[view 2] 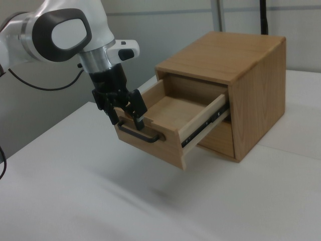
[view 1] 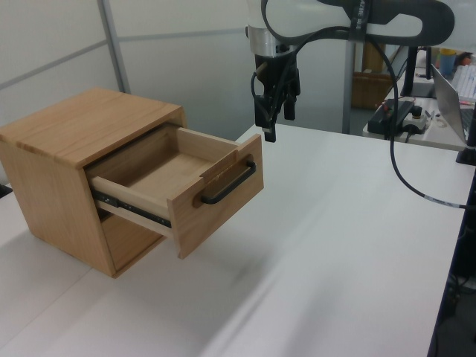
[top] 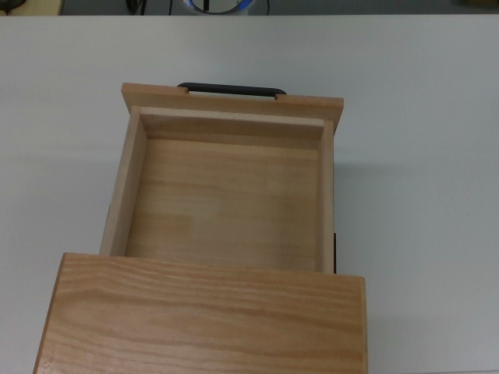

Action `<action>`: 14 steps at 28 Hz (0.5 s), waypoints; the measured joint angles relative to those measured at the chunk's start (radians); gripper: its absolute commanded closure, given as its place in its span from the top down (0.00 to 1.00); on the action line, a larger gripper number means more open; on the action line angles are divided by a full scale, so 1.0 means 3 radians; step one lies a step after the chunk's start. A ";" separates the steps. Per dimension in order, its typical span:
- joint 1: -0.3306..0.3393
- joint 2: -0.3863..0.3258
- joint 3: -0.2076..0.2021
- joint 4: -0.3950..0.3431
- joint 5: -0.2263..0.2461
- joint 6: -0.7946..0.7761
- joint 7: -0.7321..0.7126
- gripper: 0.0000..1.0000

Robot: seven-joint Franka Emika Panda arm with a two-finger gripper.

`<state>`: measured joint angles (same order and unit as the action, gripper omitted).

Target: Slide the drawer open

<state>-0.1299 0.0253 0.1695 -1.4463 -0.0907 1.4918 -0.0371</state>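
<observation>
The drawer (top: pixel 226 202) is a light pine tray with nothing in it, standing pulled well out of the wooden cabinet (top: pixel 203 312). Its black bar handle (top: pixel 231 89) sits on the wide front panel. In the left view the drawer (view 1: pixel 223 190) juts toward the table's middle, and my gripper (view 1: pixel 277 123) hangs open just beyond and above the handle (view 1: pixel 229 182), apart from it. The right view has the gripper (view 2: pixel 127 120) over the handle (view 2: pixel 143 135), with nothing between its fingers. The top view does not include the gripper.
The cabinet (view 1: pixel 82 126) stands on a white table (view 1: pixel 335 245). A black cable (view 1: pixel 401 167) hangs from the arm at the left view's right. A laptop (view 1: pixel 454 89) and clutter sit on a desk beyond. A partition wall (view 1: pixel 171 67) is behind the cabinet.
</observation>
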 measured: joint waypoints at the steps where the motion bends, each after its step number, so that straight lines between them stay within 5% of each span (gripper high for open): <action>1: 0.0000 0.0000 0.0000 0.0000 0.0000 0.0000 0.0001 1.00; 14: 0.0000 0.0000 0.0006 0.0000 0.0019 0.0000 0.0024 1.00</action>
<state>-0.1299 0.0253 0.1713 -1.4463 -0.0851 1.4918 -0.0298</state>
